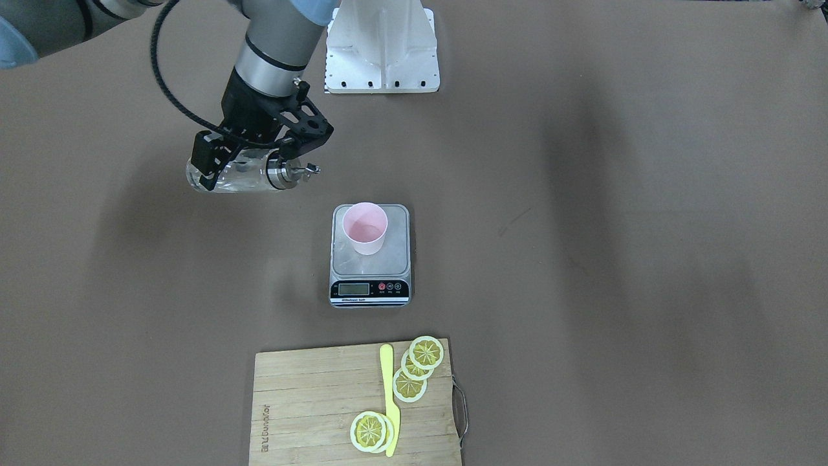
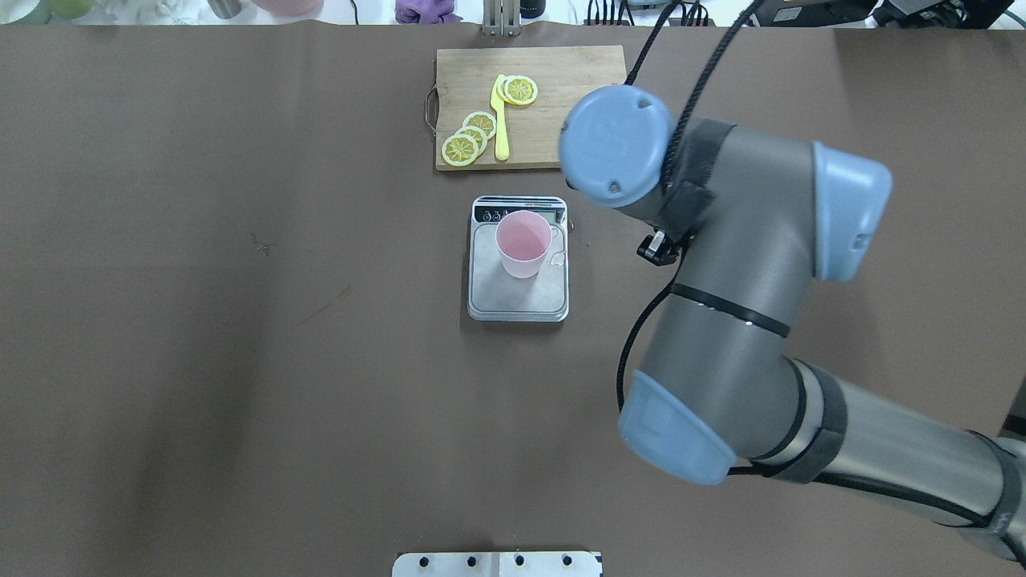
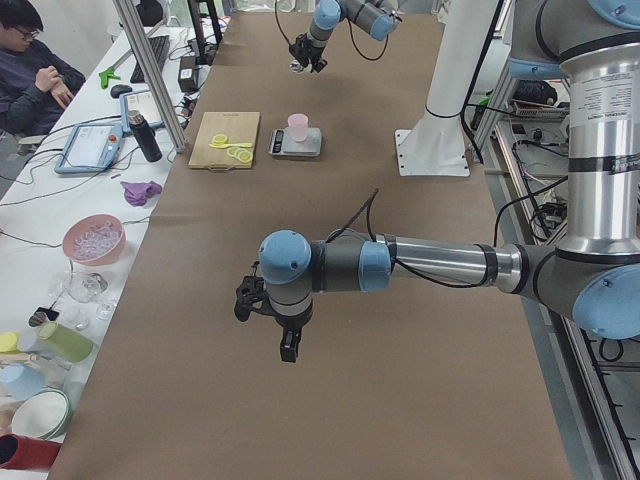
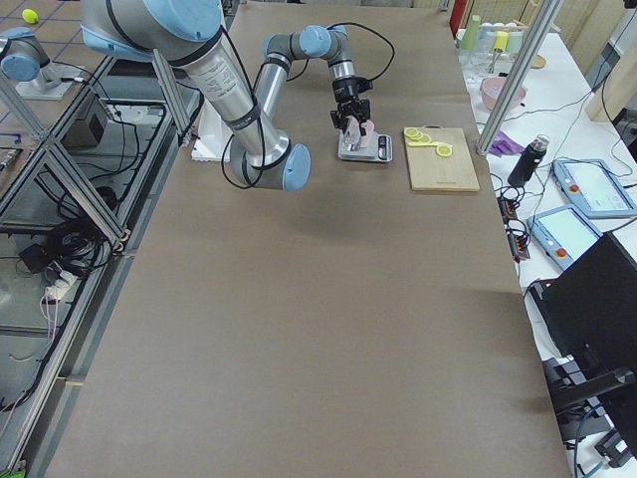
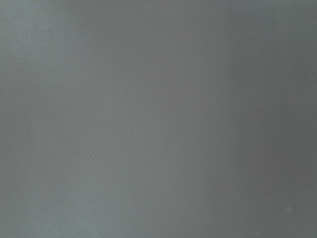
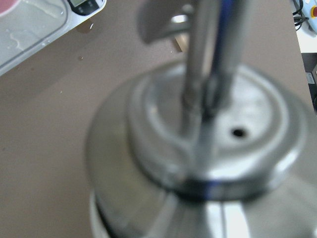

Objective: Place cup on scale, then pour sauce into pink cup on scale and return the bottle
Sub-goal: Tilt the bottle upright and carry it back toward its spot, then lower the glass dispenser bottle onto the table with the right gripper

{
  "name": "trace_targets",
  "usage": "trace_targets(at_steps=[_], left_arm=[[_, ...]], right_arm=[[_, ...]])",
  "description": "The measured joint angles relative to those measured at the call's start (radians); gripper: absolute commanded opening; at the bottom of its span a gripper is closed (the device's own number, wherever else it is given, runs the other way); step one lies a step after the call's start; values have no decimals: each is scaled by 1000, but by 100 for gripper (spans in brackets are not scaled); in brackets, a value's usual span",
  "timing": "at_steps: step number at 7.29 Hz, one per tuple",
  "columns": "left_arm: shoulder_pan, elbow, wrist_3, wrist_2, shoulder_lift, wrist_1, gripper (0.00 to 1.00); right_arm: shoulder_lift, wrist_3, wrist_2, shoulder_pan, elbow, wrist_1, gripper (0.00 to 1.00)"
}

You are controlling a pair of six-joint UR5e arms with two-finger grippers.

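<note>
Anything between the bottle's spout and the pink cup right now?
Nothing. In the front-facing view, only bare table lies between the bottle, at its spout, and the cup on the scale.

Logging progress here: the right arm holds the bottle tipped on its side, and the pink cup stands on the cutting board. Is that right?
Not quite. The pink cup stands on the scale, not the cutting board, as the exterior front-facing view shows. The right arm does hold the bottle tipped on its side.

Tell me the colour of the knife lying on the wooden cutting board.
The knife is bright yellow, clearest in the exterior front-facing view.
</note>
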Motion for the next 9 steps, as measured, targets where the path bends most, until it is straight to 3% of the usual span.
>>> trace_targets(at_steps=[3, 6, 9], left_arm=[[0, -1, 0, 0, 0, -1, 98], [-1, -4, 1, 0, 1, -1, 98], [-1, -6, 1, 0, 0, -1, 98]], right_arm=[[-195, -92, 180, 150, 23, 355, 0], [-442, -158, 467, 312, 24, 804, 0], [-607, -173, 664, 420, -21, 1168, 0]])
